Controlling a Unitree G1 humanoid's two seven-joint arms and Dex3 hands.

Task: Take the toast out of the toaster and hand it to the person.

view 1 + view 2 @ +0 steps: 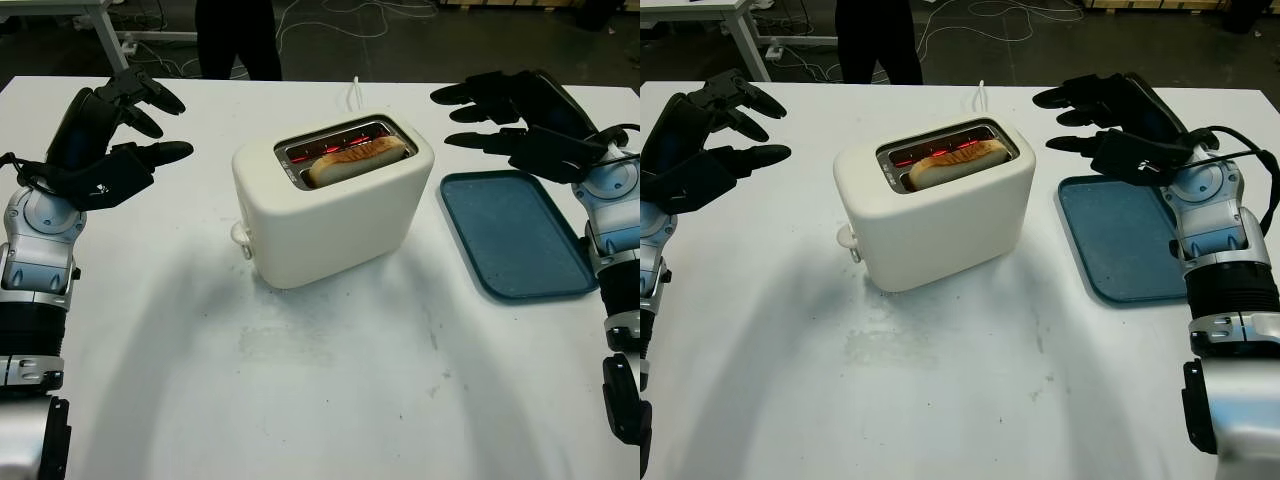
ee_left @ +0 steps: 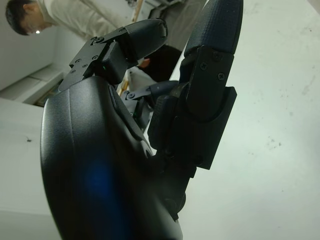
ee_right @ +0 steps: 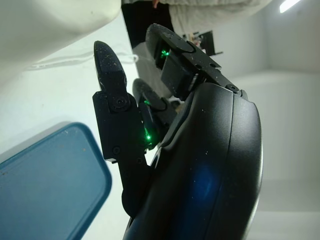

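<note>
A cream toaster [image 1: 335, 215] stands in the middle of the white table, its slots glowing red. A slice of browned toast [image 1: 355, 160] sticks up out of the nearer slot. My left hand [image 1: 135, 120] is open and raised above the table to the left of the toaster, apart from it. Off to the toaster's right, above the far end of the blue tray [image 1: 515, 235], hovers my right hand [image 1: 490, 110], also open and holding nothing. A person [image 1: 238, 38] in dark trousers stands at the table's far edge; in the left wrist view the person [image 2: 75, 12] wears a light top.
The blue tray lies flat at the right of the table with nothing on it. The toaster's white cord [image 1: 354, 92] runs back toward the far edge. Its lever knob [image 1: 241, 236] sticks out on the left front. Cables lie on the dark floor [image 1: 400, 30] behind.
</note>
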